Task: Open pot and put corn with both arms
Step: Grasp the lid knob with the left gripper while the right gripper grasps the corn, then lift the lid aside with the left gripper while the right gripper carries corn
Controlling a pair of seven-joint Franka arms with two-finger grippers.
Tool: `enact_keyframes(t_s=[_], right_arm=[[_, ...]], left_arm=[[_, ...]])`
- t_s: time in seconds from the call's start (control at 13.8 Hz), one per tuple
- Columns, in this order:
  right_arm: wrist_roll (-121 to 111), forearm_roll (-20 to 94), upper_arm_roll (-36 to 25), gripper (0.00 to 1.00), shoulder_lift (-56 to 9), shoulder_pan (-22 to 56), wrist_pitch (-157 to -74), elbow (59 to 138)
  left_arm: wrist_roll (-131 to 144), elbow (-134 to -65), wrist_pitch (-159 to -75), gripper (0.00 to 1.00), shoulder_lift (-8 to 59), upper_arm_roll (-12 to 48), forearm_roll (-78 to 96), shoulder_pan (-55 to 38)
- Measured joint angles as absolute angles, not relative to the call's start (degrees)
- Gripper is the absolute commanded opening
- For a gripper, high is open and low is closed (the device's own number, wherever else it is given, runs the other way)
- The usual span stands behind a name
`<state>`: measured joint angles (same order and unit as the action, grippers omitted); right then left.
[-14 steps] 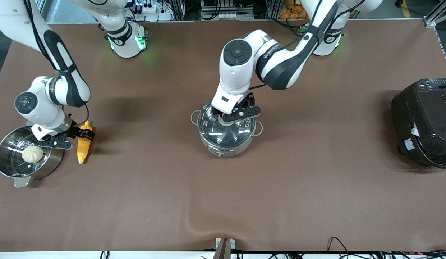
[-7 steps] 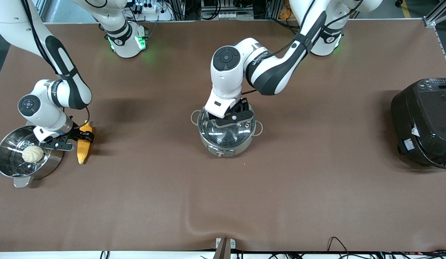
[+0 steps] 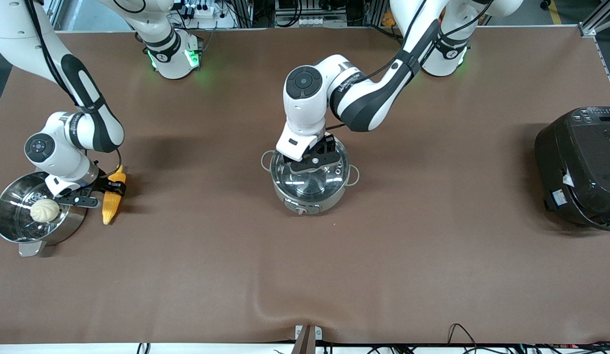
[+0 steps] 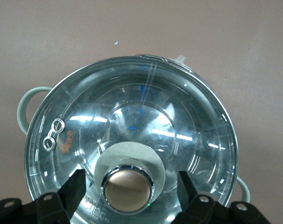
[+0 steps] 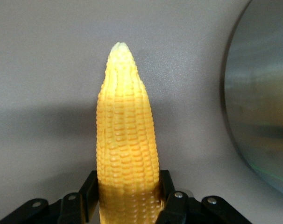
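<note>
You've got a steamer pot [image 3: 19,231] holding a white bun [image 3: 44,210] just beside the corn [image 3: 111,202], and a black rice cooker [image 3: 580,167] at the left arm's end. Your right gripper [image 3: 114,188] is clamped on the corn's thick end. Your left gripper [image 3: 312,160] straddles the lid's knob [image 4: 128,187], fingers [image 4: 75,187] spread wide, pot [image 3: 309,179] mid-table, lid on.

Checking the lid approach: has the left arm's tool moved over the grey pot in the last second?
Yes. The left tool slid slightly toward the right arm's end and came lower over the glass lid's tan knob, fingers open around it.
</note>
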<state>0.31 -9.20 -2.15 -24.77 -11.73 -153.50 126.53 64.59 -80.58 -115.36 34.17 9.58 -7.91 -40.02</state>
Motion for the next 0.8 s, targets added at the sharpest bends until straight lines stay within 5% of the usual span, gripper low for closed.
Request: enact_keyframes(t_s=[0.14,0.29,0.36,0.51,0.58,0.8], right_arm=[[0.3,-9.2,-1.8,0.26,-24.7,-11.7,-153.5,126.2],[0.3,-9.2,-1.3,0.25,-24.1,-10.8,-152.6,125.2],[0.3,-9.2,-1.2,0.25,-23.0,-10.0,-149.2,124.1],[0.4,-9.2,-0.9,0.25,-19.7,-7.9,-136.0,119.7],[0.4,-9.2,-0.7,0.25,-17.9,-6.5,-129.3,116.9],[0.8,-9.2,-0.4,0.26,-14.4,-3.3,-120.2,112.0]], left_arm=[[64.6,-80.6,-115.4,0.78,34.5,9.6,-7.9,-40.1],[64.6,-80.6,-115.4,0.64,34.9,9.6,-8.0,-40.1],[64.6,-80.6,-115.4,0.52,34.9,9.6,-8.0,-40.1],[64.6,-80.5,-115.3,0.11,34.9,9.6,-8.0,-40.3],[64.6,-80.5,-115.1,0.0,34.9,9.5,-8.3,-40.4],[64.6,-80.4,-115.1,0.0,34.9,9.5,-8.4,-40.5]])
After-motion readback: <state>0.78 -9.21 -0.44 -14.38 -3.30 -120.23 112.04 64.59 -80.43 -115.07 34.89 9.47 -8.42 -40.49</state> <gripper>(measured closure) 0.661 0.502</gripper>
